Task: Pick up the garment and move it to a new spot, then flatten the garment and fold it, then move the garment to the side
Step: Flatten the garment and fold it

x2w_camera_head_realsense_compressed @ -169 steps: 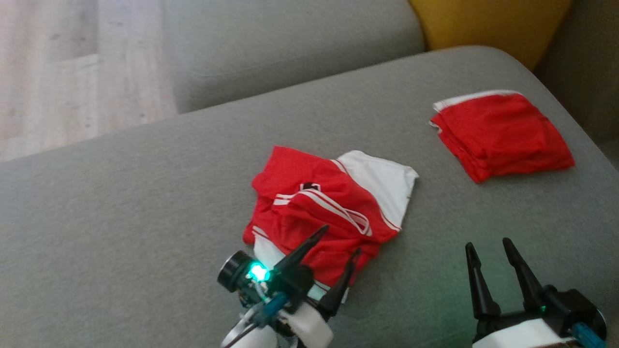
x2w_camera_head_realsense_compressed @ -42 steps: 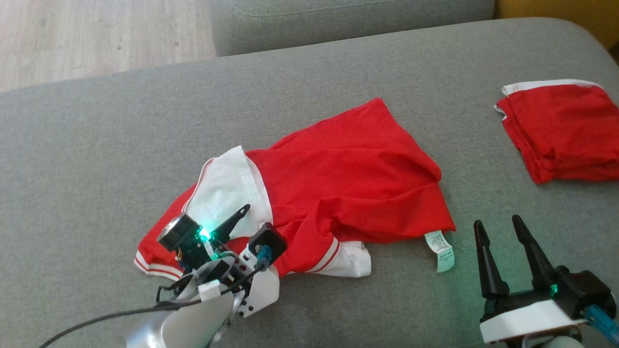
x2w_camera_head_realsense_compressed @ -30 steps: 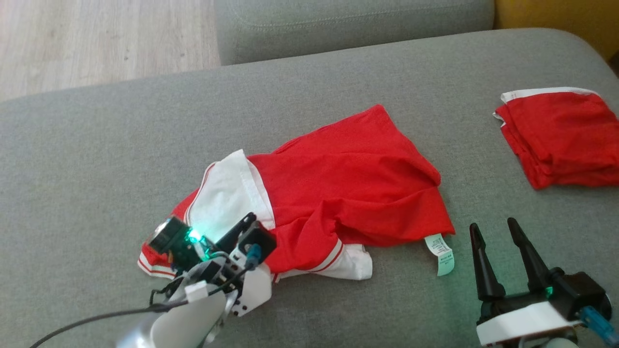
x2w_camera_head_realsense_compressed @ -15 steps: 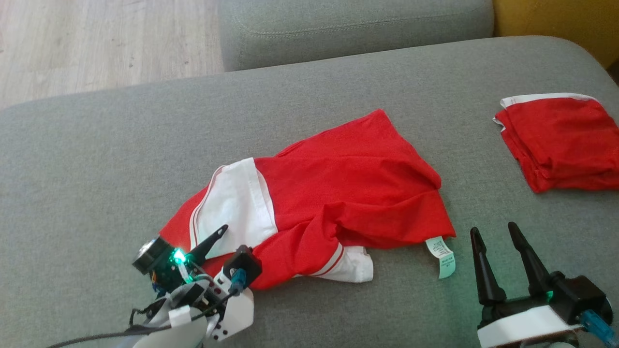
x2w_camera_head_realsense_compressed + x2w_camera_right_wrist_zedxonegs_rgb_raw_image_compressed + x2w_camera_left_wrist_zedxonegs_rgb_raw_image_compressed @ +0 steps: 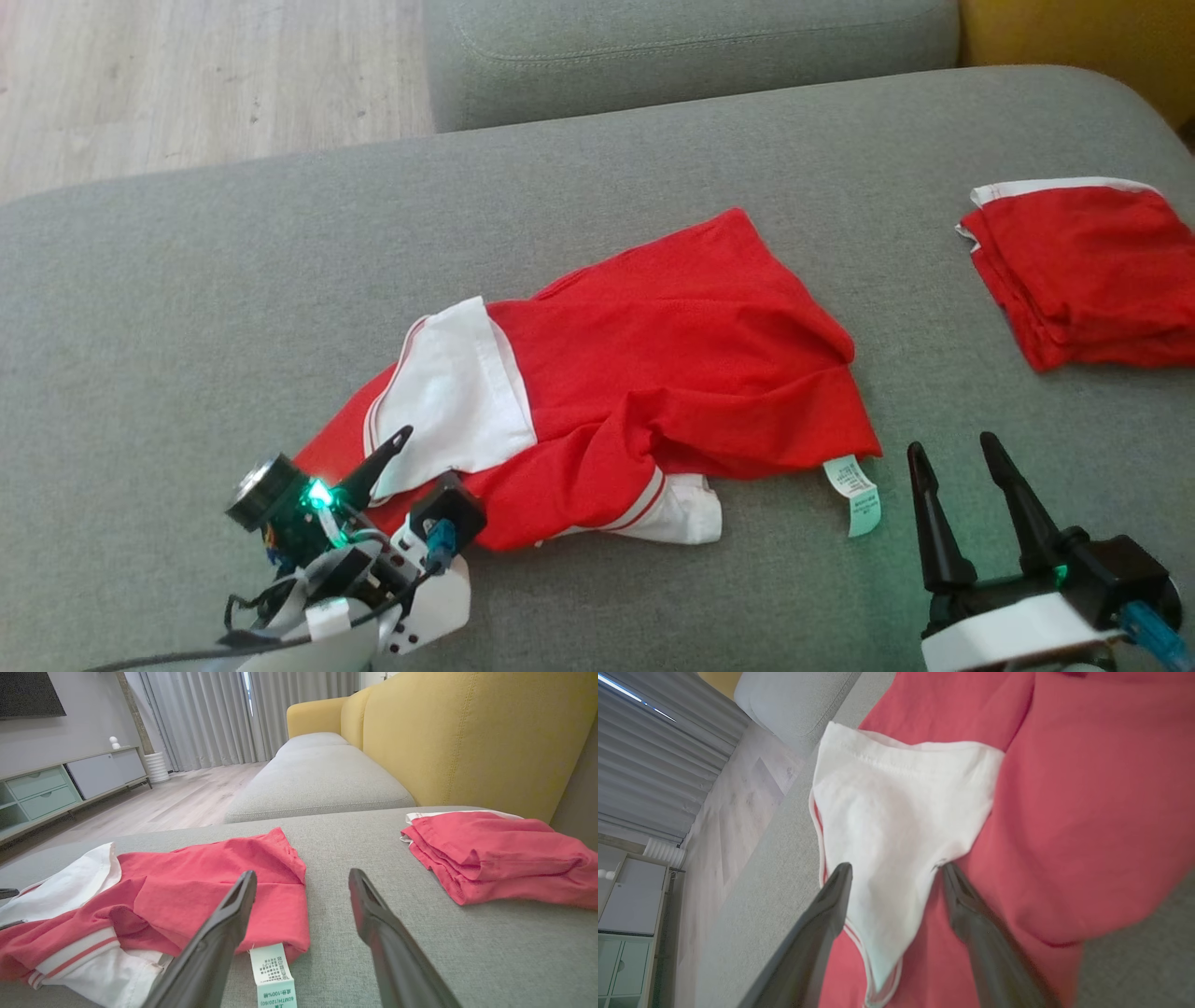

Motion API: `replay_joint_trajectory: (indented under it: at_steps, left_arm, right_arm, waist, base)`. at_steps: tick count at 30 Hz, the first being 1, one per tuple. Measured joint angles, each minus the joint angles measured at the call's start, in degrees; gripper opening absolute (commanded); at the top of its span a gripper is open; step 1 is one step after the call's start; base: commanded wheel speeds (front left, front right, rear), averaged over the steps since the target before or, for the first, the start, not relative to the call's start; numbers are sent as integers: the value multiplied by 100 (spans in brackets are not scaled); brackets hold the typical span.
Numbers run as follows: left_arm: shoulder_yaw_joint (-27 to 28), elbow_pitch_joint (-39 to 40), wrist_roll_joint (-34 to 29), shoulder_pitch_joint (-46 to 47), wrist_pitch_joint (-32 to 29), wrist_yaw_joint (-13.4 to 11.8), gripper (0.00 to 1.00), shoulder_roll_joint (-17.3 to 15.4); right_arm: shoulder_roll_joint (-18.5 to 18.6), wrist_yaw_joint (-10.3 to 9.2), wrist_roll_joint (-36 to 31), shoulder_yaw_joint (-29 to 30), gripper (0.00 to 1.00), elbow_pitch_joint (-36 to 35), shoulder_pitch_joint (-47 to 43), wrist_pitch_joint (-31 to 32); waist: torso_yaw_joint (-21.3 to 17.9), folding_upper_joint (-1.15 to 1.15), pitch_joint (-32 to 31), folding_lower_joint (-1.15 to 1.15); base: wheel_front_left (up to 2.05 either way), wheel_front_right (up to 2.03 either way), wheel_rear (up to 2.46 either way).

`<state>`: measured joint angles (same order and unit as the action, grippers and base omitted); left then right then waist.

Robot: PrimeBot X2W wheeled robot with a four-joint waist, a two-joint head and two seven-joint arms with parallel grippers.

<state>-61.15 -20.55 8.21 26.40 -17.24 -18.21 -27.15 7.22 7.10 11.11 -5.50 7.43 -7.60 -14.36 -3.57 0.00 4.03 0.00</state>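
On the broad grey fabric sofa cushion we find the crumpled red jersey garment lying near the middle. Its red body spreads toward the right, and a white, red-striped cuff pokes out at its near edge. Our left gripper sits at the garment's left end, its two dark fingers spread wide on either side of the white sleeve panel (we see no pinch on the cloth). Our right gripper hovers above bare cushion at the lower right, jaws likewise wide with nothing between them. It is just beside the pale green care label that trails from the garment's right corner. Well apart, at the cushion's far right, rests a folded red cloth stack with a white hem, in front of the yellow upholstered backrest.
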Motion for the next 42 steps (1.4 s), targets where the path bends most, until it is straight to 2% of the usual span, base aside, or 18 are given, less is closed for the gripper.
replay_joint_trajectory:
  at_steps: [6,11,22,31,32,33,35,42]
  left_arm:
    - [0,-9,80,-31,-82,47,100,-15]
    - [1,20,74,-68,130,-14,100,-65]
    - [-57,-614,-20,285,575,22,100,444]
    - [-170,-1044,12,395,827,213,100,633]
    - [-176,-1073,12,400,835,215,93,645]
    - [-186,-1100,12,410,872,216,51,655]
    - [-194,-1147,14,432,882,247,0,683]
    - [-255,-1114,40,497,1104,314,0,753]
  right_arm:
    - [2,0,36,3,100,4,-1,0]
    - [4,0,42,12,100,4,-1,0]
    - [30,0,56,-32,100,10,9,0]
    - [30,0,98,16,100,9,28,0]
    - [29,0,98,19,100,9,29,0]
    - [27,0,98,20,100,9,30,0]
    - [26,0,98,27,100,9,31,0]
    - [23,0,98,64,100,10,32,0]
  waist:
    - [-93,0,-14,0]
    - [-147,0,-2,0]
    - [-359,0,108,0]
    - [-475,0,208,1]
    - [-473,0,211,0]
    - [-471,0,213,0]
    - [-463,0,215,0]
    - [-393,0,189,0]
  base:
    - [0,0,0]
    - [0,0,0]
    - [0,0,0]
    - [0,0,0]
    - [0,0,0]
    - [0,0,0]
    - [0,0,0]
    - [0,0,0]
